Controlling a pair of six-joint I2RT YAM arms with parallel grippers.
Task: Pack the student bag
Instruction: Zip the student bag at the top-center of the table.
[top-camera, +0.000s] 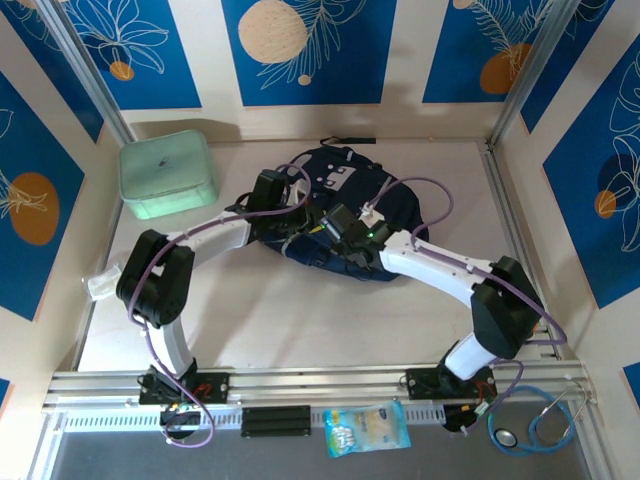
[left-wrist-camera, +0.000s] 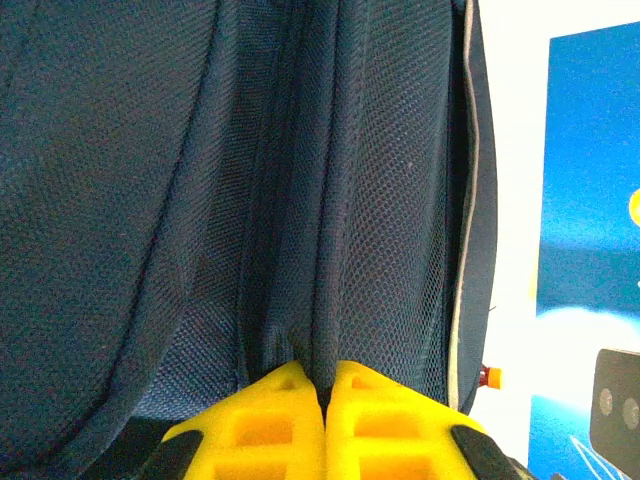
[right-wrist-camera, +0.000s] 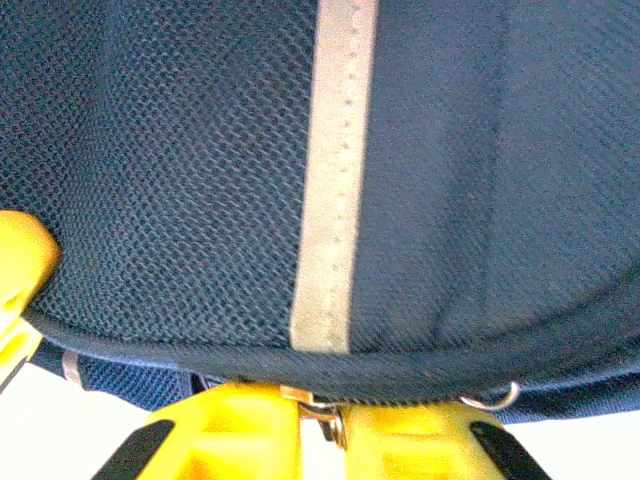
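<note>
The student bag (top-camera: 405, 212) is recorded lying toward the rear of the table (top-camera: 300, 320), at its middle, beneath both wrists. One bag is counted. It is of dark navy fabric, with white patches (top-camera: 335, 173) on its upper face and a black strap (top-camera: 348, 141) at its far end.

Also counted, by size:
- two arms, the left arm (top-camera: 205, 235) and the right arm (top-camera: 440, 265), both bent inward over the bag
- one mint green lidded box (top-camera: 167, 175), at the rear left, apart from the bag
- one stethoscope with blue tubing (top-camera: 535, 425), by the right base
- one printed snack packet (top-camera: 367, 428), on the near rail between the bases

The bag's whole outline and its surroundings are given by the top view, but the fingertips cannot be made out there.

The left wrist view supplies the mesh weave, which hangs in long folds, and a pale piping (left-wrist-camera: 465, 250) down one edge. There the left gripper (left-wrist-camera: 322, 380) is seen clenched, its yellow fingers (left-wrist-camera: 270, 420) pressed together on a gathered fold of the mesh.

The right wrist view supplies a pale stripe (right-wrist-camera: 335, 180) across the fabric, a rolled navy edge and one small metal ring (right-wrist-camera: 490, 398). The right gripper (right-wrist-camera: 322, 400) is seen drawn in on a metal zip pull (right-wrist-camera: 328, 425), which is held between its fingers at the bag's edge.
</note>
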